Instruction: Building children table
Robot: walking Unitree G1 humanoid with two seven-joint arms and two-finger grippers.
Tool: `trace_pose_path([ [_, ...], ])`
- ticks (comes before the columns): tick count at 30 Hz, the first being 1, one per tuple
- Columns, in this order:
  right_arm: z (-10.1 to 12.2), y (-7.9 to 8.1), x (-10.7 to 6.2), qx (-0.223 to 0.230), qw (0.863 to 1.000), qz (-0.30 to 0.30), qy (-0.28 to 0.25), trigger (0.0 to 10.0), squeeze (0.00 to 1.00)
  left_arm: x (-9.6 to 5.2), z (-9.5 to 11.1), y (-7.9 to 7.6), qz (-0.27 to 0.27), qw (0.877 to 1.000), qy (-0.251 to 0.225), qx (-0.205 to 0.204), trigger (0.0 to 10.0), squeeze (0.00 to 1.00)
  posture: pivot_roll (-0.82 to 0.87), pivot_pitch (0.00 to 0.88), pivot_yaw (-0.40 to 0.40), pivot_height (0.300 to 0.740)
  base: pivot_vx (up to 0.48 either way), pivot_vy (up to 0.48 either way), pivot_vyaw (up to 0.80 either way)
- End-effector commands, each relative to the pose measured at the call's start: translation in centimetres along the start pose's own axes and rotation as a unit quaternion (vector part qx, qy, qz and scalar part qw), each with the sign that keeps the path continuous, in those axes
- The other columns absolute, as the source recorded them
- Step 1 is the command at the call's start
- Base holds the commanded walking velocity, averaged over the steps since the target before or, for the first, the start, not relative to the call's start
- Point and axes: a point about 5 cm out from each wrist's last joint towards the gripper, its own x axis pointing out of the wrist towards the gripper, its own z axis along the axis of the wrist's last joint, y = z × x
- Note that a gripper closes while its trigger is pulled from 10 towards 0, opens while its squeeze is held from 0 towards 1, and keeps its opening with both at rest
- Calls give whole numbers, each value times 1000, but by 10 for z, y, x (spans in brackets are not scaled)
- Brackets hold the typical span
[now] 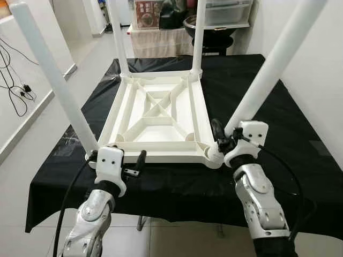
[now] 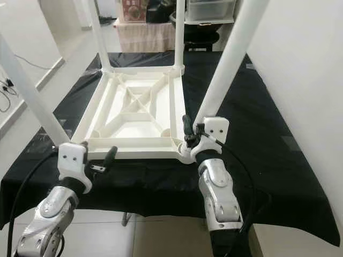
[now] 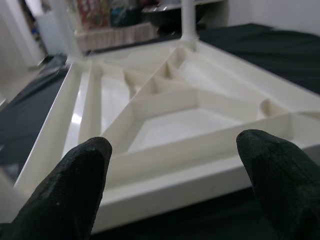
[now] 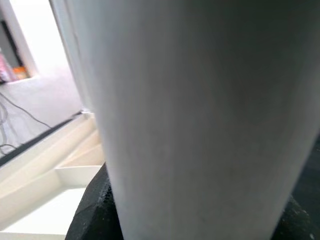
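The upturned white table (image 1: 161, 115) lies on the black-draped worktop (image 1: 300, 160) near its front edge. The right pincer (image 1: 225, 140) grips the near-right leg (image 1: 268, 69); the left pincer (image 1: 131, 166) hangs open at the front rim.

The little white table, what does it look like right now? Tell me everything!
The little white table lies upside down on a black cloth over a bigger table. It looks like smooth white plastic. Its underside shows ribs crossing in an X inside a square frame. Four round white legs stick up from the corners, leaning slightly outward. The right hand is closed around the near right leg close to its socket. The left hand is open at the near edge, beside the near left leg.
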Motion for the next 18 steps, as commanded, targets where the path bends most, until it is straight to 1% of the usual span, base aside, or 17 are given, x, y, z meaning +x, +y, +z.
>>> trace_pose_path([
  [1,9,5,8,4,1000,13,-22,10000,0,0,3,1,-6,1000,-10,-2,10000,0,-18,113,62,740,0,0,0],
  [2,9,5,8,4,1000,13,-22,10000,0,0,3,1,-6,1000,-10,-2,10000,0,-18,113,62,740,0,0,0],
  [3,16,3,17,-5,999,10,-33,10000,0,0,4,-2,-13,1000,-10,-7,10000,0,-18,123,58,740,0,0,0],
  [4,16,3,17,-5,999,10,-33,10000,0,0,4,-2,-13,1000,-10,-7,10000,0,-18,123,58,740,0,0,0],
  [5,21,1,22,-12,999,6,-40,10000,0,0,4,-4,-18,1000,-11,-9,10000,0,-18,123,58,740,0,0,0],
  [7,37,-3,37,-36,998,-1,-54,10000,0,-1,10,-13,-40,999,-18,-14,10000,0,4,166,44,740,0,0,0],
  [8,37,-3,37,-36,998,-1,-54,10000,0,-1,10,-13,-40,999,-18,-14,10000,0,4,166,44,740,0,0,0],
  [9,44,-4,42,-51,997,-3,-62,10000,0,-1,14,-16,-47,998,-23,-18,10000,0,9,180,41,740,0,0,0],
  [10,44,-4,42,-51,997,-3,-62,10000,0,-1,14,-16,-47,998,-23,-18,10000,0,9,180,41,740,0,0,0],
  [11,49,-4,47,-63,996,-1,-67,10000,0,-1,17,-18,-50,998,-27,-20,10000,0,10,186,41,740,0,0,0],
  [12,55,-1,51,-56,996,17,-67,10000,0,-3,20,-20,-54,998,-29,-20,10000,0,13,211,38,740,0,0,0],
  [13,58,1,54,-49,996,31,-66,10000,0,-4,21,-21,-57,998,-30,-20,10000,0,13,211,38,740,0,0,0],
  [14,58,1,54,-49,996,31,-66,10000,0,-4,21,-21,-57,998,-30,-20,10000,0,13,211,38,740,0,0,0],
  [15,63,8,57,-24,995,67,-68,10000,0,-6,22,-22,-62,997,-29,-22,10000,0,22,237,35,740,0,0,0],
  [16,68,16,59,-13,991,107,-75,10000,0,-9,23,-24,-66,997,-29,-24,10000,0,29,254,34,740,0,0,0],
  [17,68,16,59,-13,991,107,-75,10000,0,-9,23,-24,-66,997,-29,-24,10000,0,29,254,34,740,0,0,0],
  [18,71,21,60,-9,988,131,-81,10000,0,-12,24,-25,-68,997,-28,-25,10000,0,32,258,34,740,0,0,0],
])
